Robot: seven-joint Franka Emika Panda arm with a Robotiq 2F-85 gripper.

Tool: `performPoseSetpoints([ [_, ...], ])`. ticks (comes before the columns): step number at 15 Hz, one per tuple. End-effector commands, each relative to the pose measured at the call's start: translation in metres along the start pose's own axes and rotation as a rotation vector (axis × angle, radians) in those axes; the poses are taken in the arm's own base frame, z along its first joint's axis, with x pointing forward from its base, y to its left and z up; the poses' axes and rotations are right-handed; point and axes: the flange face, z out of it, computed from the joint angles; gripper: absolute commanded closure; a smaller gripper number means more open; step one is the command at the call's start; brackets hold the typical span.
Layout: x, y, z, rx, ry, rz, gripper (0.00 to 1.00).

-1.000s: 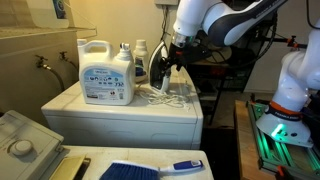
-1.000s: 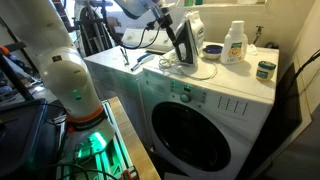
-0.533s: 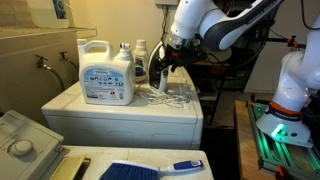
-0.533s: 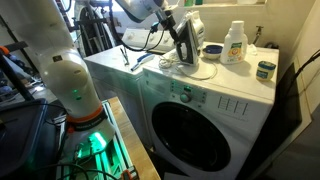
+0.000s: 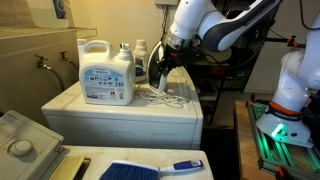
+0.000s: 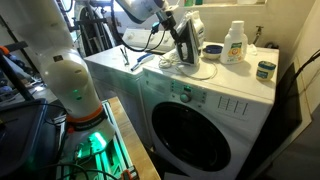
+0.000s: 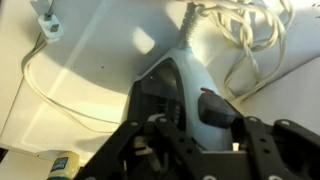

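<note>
A dark and white clothes iron (image 5: 160,69) stands upright on the white washing machine top (image 5: 70,104), its white cord (image 5: 171,97) coiled beside it. In both exterior views my gripper (image 5: 172,50) comes down onto the iron's upper end (image 6: 185,45). In the wrist view the iron (image 7: 190,80) fills the middle, and my gripper (image 7: 196,128) has a black finger on each side of its body, shut on it. The cord (image 7: 250,30) loops beside the iron.
A big white detergent jug (image 5: 106,72) and smaller bottles (image 5: 140,56) stand behind the iron. A detergent bottle (image 6: 234,42) and a small jar (image 6: 265,69) sit near the wall. A blue brush (image 5: 150,168) lies on the near surface. The washer's front door (image 6: 190,130) is below.
The jaws have closed in from wide open onto the iron. The arm has shifted only slightly; the iron still stands in place.
</note>
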Motion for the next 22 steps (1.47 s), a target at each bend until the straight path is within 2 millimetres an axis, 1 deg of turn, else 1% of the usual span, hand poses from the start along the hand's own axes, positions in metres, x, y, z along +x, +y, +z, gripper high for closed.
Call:
performPoseSetpoints([
  [1,0.003,0.002,0.007,0.021,-0.012,0.025,0.82],
  [4,0.008,0.006,0.006,0.034,-0.023,0.056,0.82],
  [6,0.013,0.010,0.001,0.037,-0.030,0.084,0.82],
  [11,0.034,0.026,-0.028,0.117,-0.102,0.224,0.82],
  [13,0.040,0.033,-0.035,0.161,-0.151,0.289,0.82],
  [15,0.044,0.043,-0.036,0.185,-0.207,0.352,0.82],
  [18,0.051,0.062,-0.028,0.212,-0.280,0.423,0.82],
  [20,0.057,0.076,-0.026,0.265,-0.321,0.480,0.82],
  [22,0.063,0.092,-0.029,0.325,-0.358,0.532,0.82],
])
